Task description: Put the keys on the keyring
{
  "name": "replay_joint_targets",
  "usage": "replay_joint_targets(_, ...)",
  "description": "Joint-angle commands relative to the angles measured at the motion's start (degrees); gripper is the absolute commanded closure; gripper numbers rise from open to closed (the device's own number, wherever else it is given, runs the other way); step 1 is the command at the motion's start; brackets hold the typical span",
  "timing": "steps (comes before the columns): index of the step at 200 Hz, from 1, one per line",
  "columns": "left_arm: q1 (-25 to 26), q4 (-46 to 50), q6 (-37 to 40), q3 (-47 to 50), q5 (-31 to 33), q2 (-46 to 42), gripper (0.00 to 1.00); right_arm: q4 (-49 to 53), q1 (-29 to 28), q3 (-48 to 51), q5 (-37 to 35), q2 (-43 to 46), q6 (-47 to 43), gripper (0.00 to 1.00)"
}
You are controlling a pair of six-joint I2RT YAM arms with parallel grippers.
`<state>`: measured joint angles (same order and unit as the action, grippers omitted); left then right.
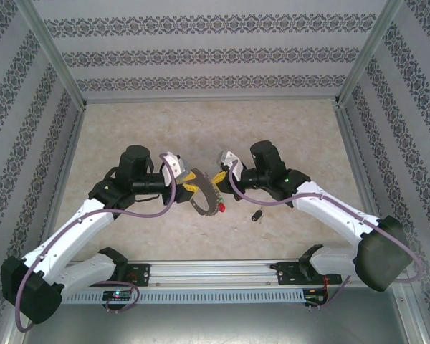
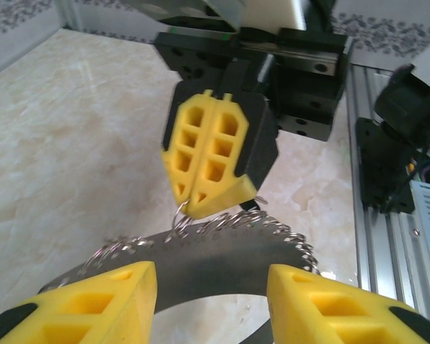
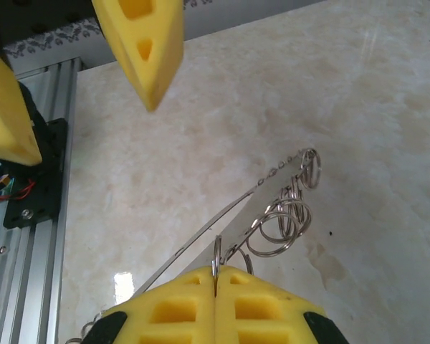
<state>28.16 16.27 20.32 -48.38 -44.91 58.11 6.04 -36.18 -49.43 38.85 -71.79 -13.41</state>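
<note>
The left gripper (image 2: pixel 211 278) was closing on the silvery-grey bumpy-edged metal keyring (image 2: pixel 222 252) at lower centre while the closed right gripper (image 2: pixel 195 206) pinched a small wire ring (image 3: pixel 216 252).

Metal, plastic and stone-look surfaces

The keyring (image 2: pixel 222 258) is a flat grey metal band, smooth and dull, edged with bright, shiny wire rings (image 3: pixel 283 222). The left end effector (image 2: pixel 211 287) and right end effector (image 2: pixel 193 208) have matt yellow plastic fingers (image 2: pixel 107 304) with moulded pockets, set on matt black bodies. The table (image 1: pixel 201 129) looks like pale marble, smooth with a soft sheen. The rail (image 1: pixel 215 272) is ribbed, satin aluminium. The arm shells (image 1: pixel 72 233) are smooth white plastic.
</note>
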Motion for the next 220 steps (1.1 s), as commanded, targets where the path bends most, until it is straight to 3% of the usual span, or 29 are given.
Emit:
replay_joint_targets(1, 1.44, 2.39, 7.10, -2.28, -4.62, 1.01, 0.56, -0.58, -1.41, -1.56, 3.37, 0.59, -5.99, 1.00)
replay_joint_targets(86, 4.10, 3.39, 10.63, -3.46, -0.16, 4.98, 0.59, 0.50, -1.69, -1.72, 2.16, 0.56, -7.30, 1.00)
replay_joint_targets(129, 4.09, -6.27, 0.52, 3.85, 11.11, 0.00, 0.52, 2.26, 1.25, -3.15, -12.75, -3.31, 11.57, 1.00)
replay_joint_targets(148, 4.12, -12.54, -4.67, 9.37, 13.14, -3.06, 0.48, 3.20, 1.77, -4.01, -14.95, -5.73, 21.21, 1.00)
replay_joint_targets(186, 4.53, -14.92, -9.58, 15.10, 18.20, -4.60, 0.46, 7.94, 0.19, -7.43, -22.17, -13.38, 37.99, 1.00)
replay_joint_targets(207, 5.36, -16.48, -11.19, 17.15, 19.37, -3.37, 0.45, 6.18, -2.08, -6.75, -26.29, -15.83, 42.49, 1.00)
replay_joint_targets(220, 6.09, -16.97, -11.62, 17.63, 19.30, -2.09, 0.45, 5.10, -3.27, -7.23, -23.60, -18.21, 42.67, 1.00)
